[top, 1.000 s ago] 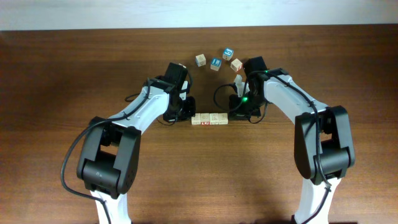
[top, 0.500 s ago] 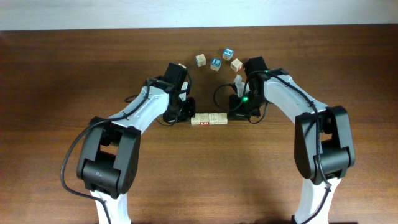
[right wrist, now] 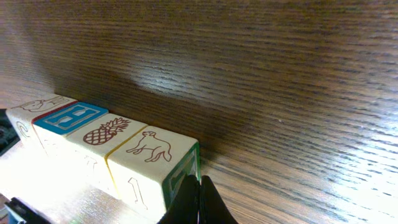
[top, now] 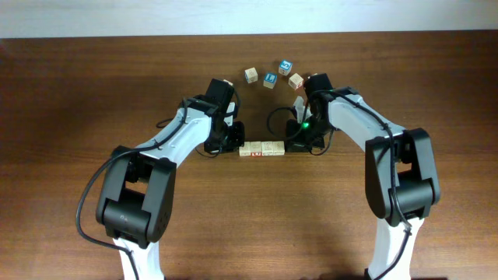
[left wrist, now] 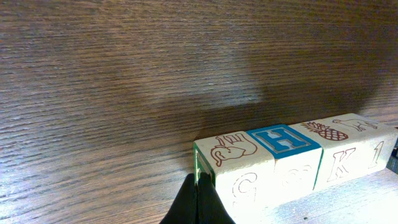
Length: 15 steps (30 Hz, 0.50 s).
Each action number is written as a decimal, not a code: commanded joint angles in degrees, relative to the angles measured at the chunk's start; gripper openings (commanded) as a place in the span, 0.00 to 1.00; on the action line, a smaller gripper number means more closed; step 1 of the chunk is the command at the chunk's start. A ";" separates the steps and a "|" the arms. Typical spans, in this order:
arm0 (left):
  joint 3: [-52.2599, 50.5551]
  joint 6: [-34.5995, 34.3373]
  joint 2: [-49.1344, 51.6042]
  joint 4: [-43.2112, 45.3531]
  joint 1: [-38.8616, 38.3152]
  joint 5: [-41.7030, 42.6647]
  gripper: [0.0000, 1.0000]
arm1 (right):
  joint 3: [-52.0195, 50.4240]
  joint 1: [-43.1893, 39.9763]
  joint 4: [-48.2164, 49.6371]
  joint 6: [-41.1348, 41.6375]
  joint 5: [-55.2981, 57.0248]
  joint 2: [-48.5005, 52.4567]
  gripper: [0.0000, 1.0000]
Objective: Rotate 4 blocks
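The row of four alphabet blocks [top: 262,148] lies face to face at the middle of the table [top: 405,70], between the two grippers. The left gripper [left wrist: 199,200] has its fingers pressed together on nothing, tips at the green-edged end face of the hand-sign block [left wrist: 235,150]. The right gripper [right wrist: 199,200] is likewise closed and empty, at the end face of the animal block [right wrist: 151,149]. We judge buckling the main hazard: if the two tips push off a common line, the H block [left wrist: 284,139] or the pineapple block [left wrist: 326,131] may pop out sideways, and narrow closed tips may slip off a corner. The right arm [top: 350,117] passes just beside one of the loose cubes [top: 296,80] and could nudge it. Only the overhead view shows the loose cubes and both arms. Only the wrist views show the printed faces and the tips at the end faces, though we cannot confirm contact.
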 commanded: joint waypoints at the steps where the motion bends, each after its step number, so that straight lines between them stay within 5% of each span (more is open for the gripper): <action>1: -0.61 -0.31 0.66 0.13 -0.35 1.84 0.00 | -0.31 -1.03 0.39 0.20 -4.13 0.61 0.04; 15: -0.61 -0.28 0.66 0.13 -0.35 1.84 0.00 | -0.31 -1.29 0.37 -2.89 -15.37 0.61 0.04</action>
